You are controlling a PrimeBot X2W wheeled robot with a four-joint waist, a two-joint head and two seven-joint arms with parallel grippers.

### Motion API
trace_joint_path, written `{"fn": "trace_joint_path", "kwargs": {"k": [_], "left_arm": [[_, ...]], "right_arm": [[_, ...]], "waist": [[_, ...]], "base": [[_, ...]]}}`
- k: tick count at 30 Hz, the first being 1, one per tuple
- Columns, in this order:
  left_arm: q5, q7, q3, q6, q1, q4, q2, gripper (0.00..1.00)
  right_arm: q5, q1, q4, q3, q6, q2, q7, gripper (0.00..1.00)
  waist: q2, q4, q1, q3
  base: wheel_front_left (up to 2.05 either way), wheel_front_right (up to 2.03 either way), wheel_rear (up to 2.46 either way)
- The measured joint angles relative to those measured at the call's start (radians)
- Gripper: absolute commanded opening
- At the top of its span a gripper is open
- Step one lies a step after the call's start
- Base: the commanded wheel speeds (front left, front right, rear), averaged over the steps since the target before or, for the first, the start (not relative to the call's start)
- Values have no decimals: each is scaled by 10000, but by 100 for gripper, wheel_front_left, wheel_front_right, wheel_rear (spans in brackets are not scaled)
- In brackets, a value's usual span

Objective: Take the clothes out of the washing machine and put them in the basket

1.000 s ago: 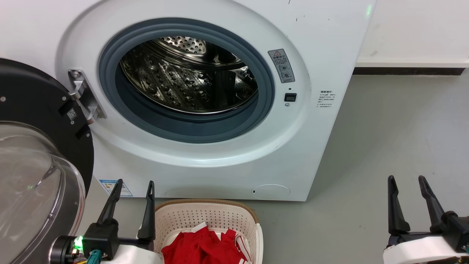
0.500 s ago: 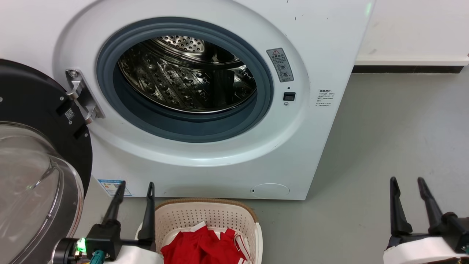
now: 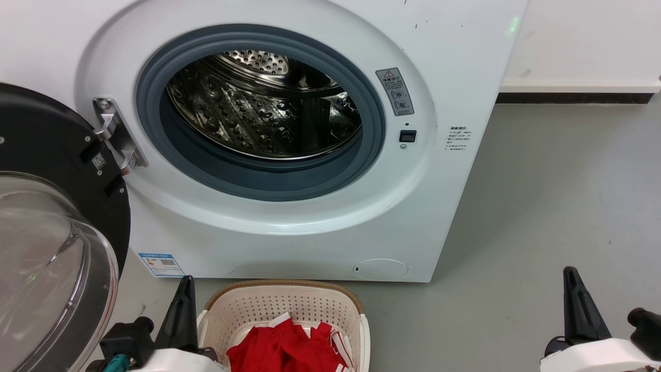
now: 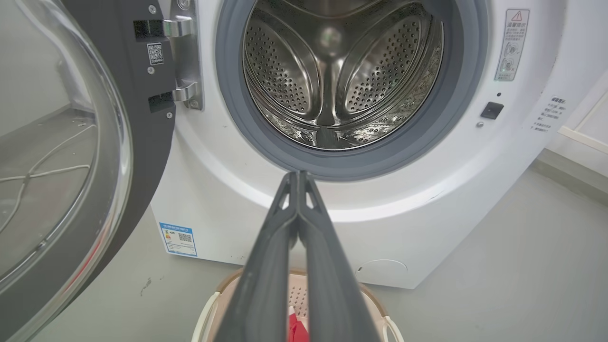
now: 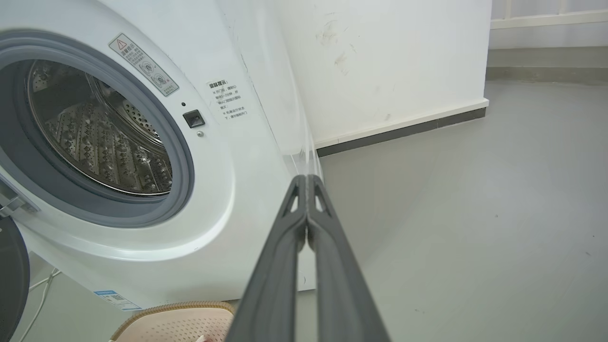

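Left pincer (image 4: 298, 174): fingers apart a second ago, now pressed together on nothing, drawn low beside the left rim of the basket (image 3: 289, 287). Basket, on the floor (image 3: 542, 206) before the washing machine (image 3: 454, 62): holds the clothes (image 3: 284, 346) in a red heap, and the drum (image 3: 258, 113) shows you bare steel, so count the unloading as likely finished. Right pincer (image 5: 307, 176): likewise gone from apart to together, empty, low over the floor to the machine's right.

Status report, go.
Left gripper, right gripper: jaws shut, empty. Clothes in basket. Washing machine drum shows bare steel. Door open.
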Motion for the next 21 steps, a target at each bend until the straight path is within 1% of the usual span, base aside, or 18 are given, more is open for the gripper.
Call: {"fn": "trace_joint_path", "kwargs": {"k": [11,21], "left_arm": [[-2102,458,151,-71,-222,171,-21,0],[-3799,846,255,-117,-427,330,-33,0]], "right_arm": [[1994,-212,136,13,0,0,468,0],[3622,-400,236,21,0,-2,871,0]], "waist": [[0,-3,0,-22],[0,-6,0,-42]], "base": [[0,0,0],[0,0,0]]}}
